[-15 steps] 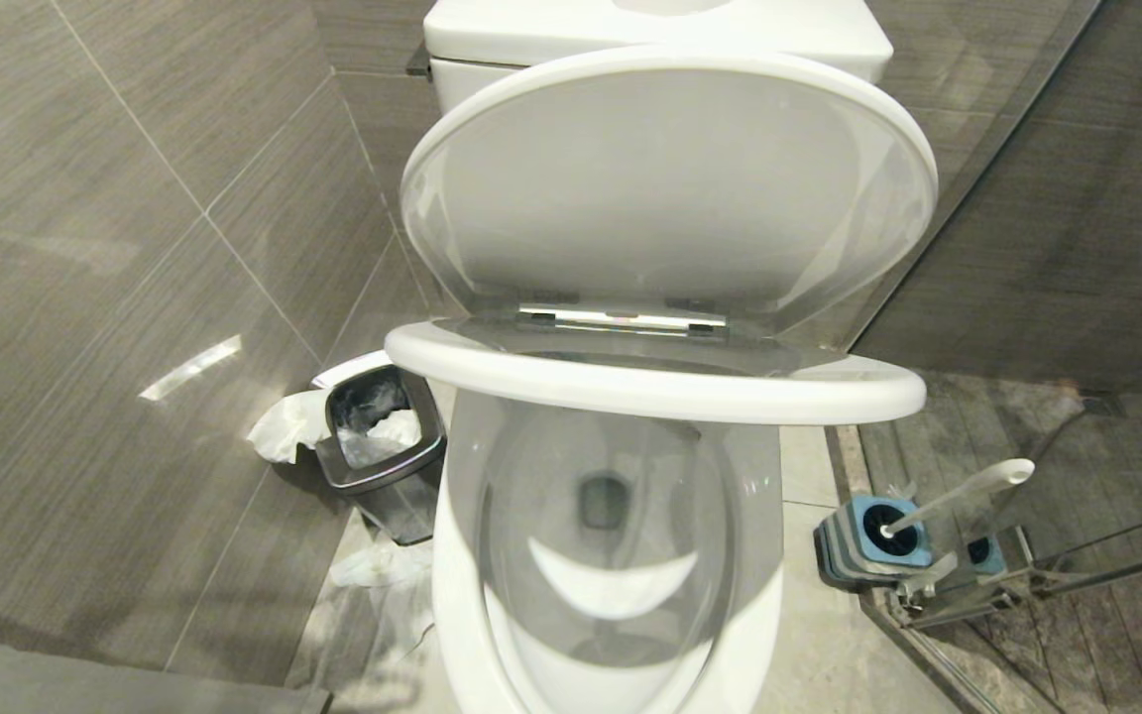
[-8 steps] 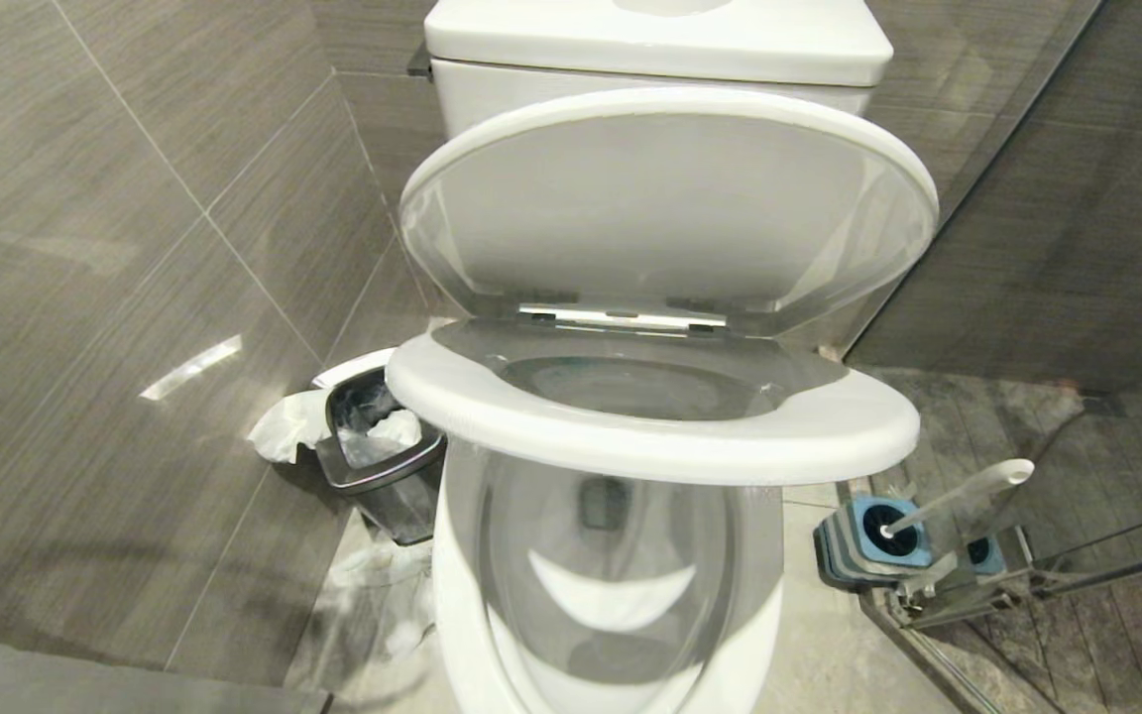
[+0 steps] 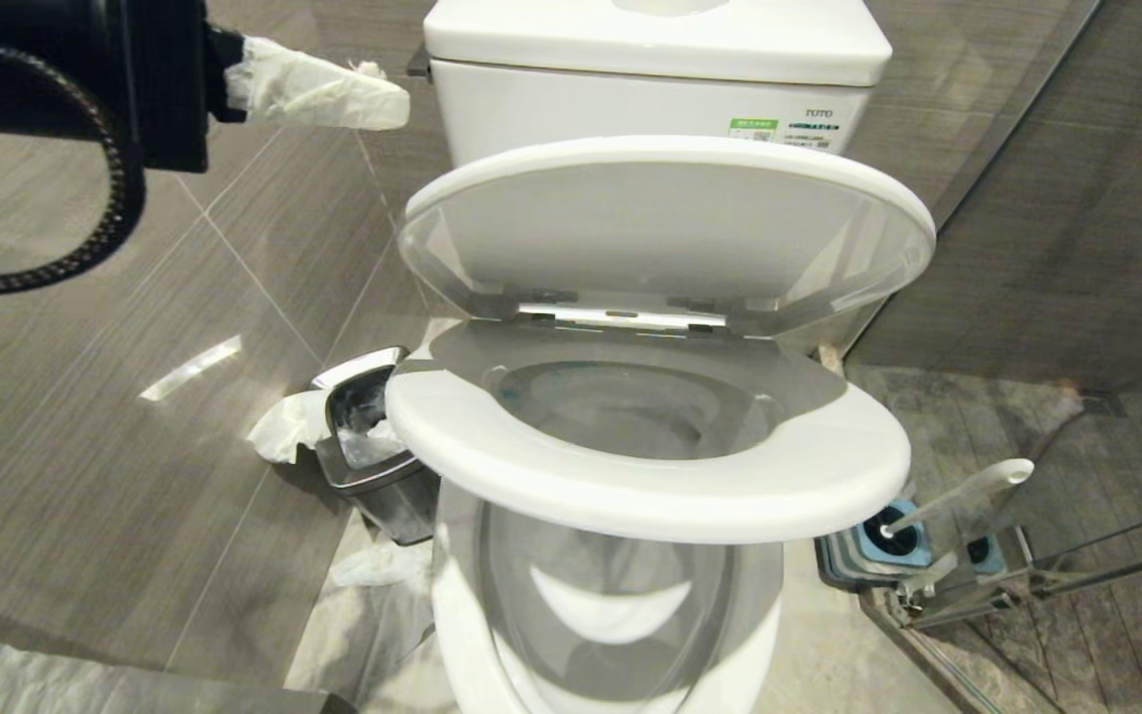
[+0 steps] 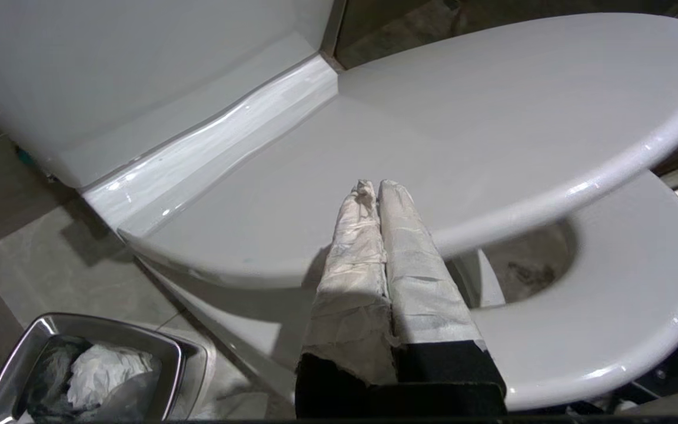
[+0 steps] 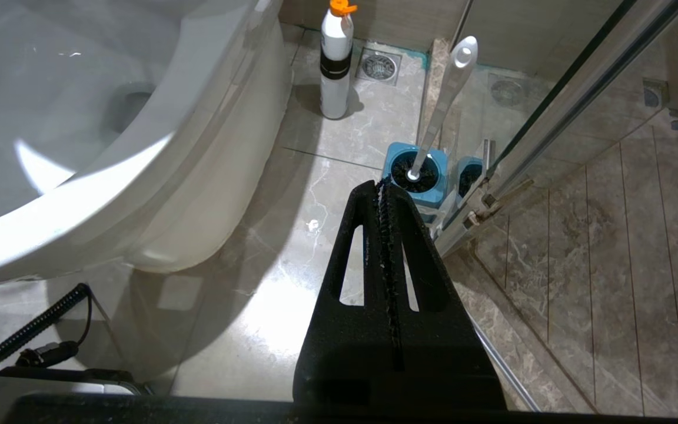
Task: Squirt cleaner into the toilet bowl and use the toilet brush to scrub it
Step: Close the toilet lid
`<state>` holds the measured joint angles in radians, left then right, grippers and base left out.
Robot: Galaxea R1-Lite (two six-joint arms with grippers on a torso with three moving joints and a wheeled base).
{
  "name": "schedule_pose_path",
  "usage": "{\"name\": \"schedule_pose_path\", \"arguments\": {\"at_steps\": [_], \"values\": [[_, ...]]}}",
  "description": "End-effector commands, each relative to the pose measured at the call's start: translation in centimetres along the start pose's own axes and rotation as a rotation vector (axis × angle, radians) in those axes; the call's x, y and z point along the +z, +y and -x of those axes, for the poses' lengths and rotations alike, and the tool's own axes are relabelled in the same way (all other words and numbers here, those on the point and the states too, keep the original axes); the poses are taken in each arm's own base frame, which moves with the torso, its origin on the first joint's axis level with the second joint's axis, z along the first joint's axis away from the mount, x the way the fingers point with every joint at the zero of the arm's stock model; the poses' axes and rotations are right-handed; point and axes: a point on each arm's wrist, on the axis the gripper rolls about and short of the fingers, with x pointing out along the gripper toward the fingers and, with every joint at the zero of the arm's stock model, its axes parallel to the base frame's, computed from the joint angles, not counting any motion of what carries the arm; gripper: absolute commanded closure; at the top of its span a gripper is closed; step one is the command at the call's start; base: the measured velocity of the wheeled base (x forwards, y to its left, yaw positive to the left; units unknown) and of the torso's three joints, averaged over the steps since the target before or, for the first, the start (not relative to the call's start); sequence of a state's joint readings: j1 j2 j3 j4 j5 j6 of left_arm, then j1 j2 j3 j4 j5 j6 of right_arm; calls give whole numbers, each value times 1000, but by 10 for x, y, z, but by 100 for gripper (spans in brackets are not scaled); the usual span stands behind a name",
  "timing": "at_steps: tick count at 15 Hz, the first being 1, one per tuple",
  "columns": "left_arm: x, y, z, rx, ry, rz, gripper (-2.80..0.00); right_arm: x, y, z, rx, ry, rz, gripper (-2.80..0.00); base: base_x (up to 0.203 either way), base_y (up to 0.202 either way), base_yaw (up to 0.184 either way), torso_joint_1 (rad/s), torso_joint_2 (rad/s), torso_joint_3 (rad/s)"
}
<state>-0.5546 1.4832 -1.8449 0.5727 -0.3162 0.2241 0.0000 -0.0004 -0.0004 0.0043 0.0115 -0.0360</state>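
Bowl (image 3: 621, 595) sits low centre in head view, partly covered by seat (image 3: 650, 476), which hangs half-lowered; lid (image 3: 670, 228) tilts forward above it, clear of the tank (image 3: 650, 59). Brush (image 5: 442, 100) stands in its blue holder (image 5: 415, 176) on the floor, on the bowl's right side by the glass door. White bottle (image 5: 335, 65) with orange cap stands farther back on the floor. Left gripper (image 4: 373, 188), fingers wrapped in white, pressed together and empty, hovers just over the lid's edge. Right gripper (image 5: 384, 188) closed, empty, low beside the bowl, pointing toward the holder. Steel bin (image 3: 373, 446) left of bowl.

Left end effector (image 3: 373, 99) beside half-lowered seat (image 3: 650, 486) over toilet bowl (image 3: 611, 635)
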Motion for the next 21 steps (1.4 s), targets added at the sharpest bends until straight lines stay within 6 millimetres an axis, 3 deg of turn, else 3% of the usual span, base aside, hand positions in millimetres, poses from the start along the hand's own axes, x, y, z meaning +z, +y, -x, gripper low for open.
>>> {"name": "schedule_pose_path", "arguments": {"at_steps": [1, 7, 15, 21], "values": [[-4, 5, -27, 13, 12, -2, 0, 0, 0, 0, 1, 1, 1, 0, 0, 0, 0, 0, 0, 0], [-27, -13, -44, -69, 111, 13, 0, 0, 0, 0, 1, 1, -1, 0, 0, 0, 0, 0, 0, 0], [-72, -61, -38, -242, 368, 17, 0, 0, 0, 0, 1, 1, -1, 0, 0, 0, 0, 0, 0, 0], [-108, -72, -45, -265, 513, 26, 0, 0, 0, 0, 1, 1, -1, 0, 0, 0, 0, 0, 0, 0]]}}
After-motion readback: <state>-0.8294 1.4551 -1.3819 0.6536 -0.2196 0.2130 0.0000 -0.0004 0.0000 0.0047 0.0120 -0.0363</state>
